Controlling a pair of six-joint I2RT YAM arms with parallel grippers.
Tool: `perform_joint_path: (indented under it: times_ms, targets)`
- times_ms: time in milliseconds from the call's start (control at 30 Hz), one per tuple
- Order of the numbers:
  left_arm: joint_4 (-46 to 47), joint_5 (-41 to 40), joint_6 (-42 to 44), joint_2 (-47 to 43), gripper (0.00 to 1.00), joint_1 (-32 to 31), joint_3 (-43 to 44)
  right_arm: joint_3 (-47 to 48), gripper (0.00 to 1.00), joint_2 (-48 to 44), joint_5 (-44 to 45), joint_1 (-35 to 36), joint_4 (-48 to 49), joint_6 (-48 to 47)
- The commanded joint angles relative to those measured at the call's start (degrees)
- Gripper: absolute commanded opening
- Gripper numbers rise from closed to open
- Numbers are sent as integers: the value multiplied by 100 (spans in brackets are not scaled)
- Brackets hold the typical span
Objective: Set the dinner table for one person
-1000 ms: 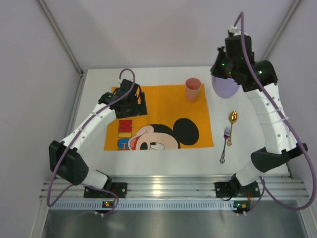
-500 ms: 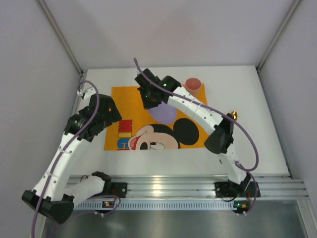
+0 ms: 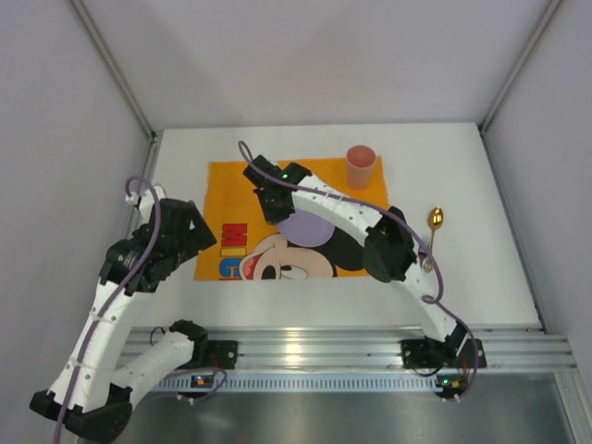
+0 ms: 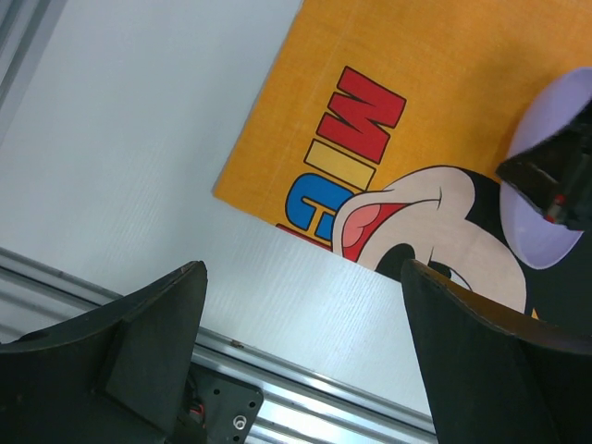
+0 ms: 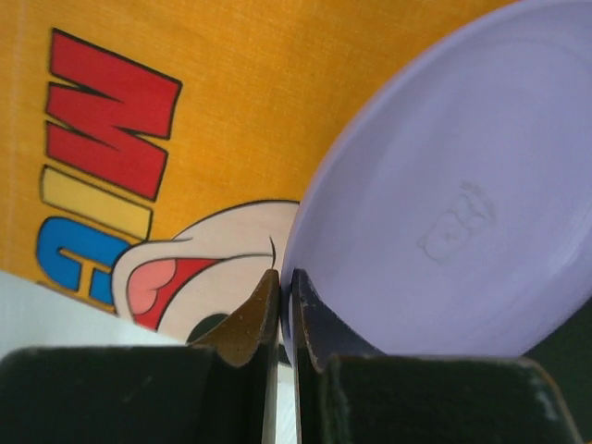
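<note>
Pinching the plate (image 5: 444, 213) over the placemat (image 3: 231, 185), right gripper (image 5: 285, 301) hasn't released, left gripper (image 4: 303, 270) gapes, spoon (image 3: 434, 220) waits by the right edge.

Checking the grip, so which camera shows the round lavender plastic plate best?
The right wrist view: the round lavender plastic plate fills much of the frame, its rim pinched in the right gripper. The top external view shows it partly under the right arm; the left wrist view catches only an edge.

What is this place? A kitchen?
Probably a robot test booth, not a kitchen: plain walls box in the white table, two arms are bolted to a metal rail; the right gripper holds a purple plate.
</note>
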Motion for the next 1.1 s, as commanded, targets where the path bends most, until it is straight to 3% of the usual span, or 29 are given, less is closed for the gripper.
perform_joint_path:
  times_ms: [0, 67, 100, 133, 200, 233, 333, 467, 633, 833, 1000, 1067]
  targets:
    - [-231, 149, -1, -24, 91, 5, 168, -22, 0, 384, -273, -15, 568, 86]
    - [-274, 158, 44, 37, 91, 14, 282, 14, 2, 507, -334, -15, 683, 95]
    - [-292, 158, 87, 99, 91, 14, 309, 66, 9, 525, -405, -6, 779, 95]
    - [-283, 167, 114, 134, 91, 5, 344, 75, 26, 490, -475, -15, 824, 52]
    - [-248, 176, 149, 231, 91, 5, 414, -81, 44, 341, -607, -6, 964, 60]
    - [-213, 193, 167, 257, 91, 5, 423, -196, 59, 227, -660, -15, 1052, 8]
    - [6, 298, 184, 363, 91, 14, 371, -662, 73, -561, -704, -6, 1289, -54]
    - [393, 500, 219, 538, 91, 5, 239, -1460, 83, -1740, -328, -102, 1369, -142]
    - [1148, 887, 351, 881, 91, -4, 37, -4007, 87, -4144, 104, -603, 1773, -46]
    - [2043, 1344, 343, 1391, 91, -126, -340, -6725, 88, -6283, -124, -2368, 1642, 121]
    - [2441, 1433, 386, 2032, 91, -478, -289, -7992, 79, -6656, -712, -4030, 1483, 104]
    - [2503, 1555, 422, 2339, 90, -619, -166, -8212, 68, -6516, -836, -4479, 1492, 104]
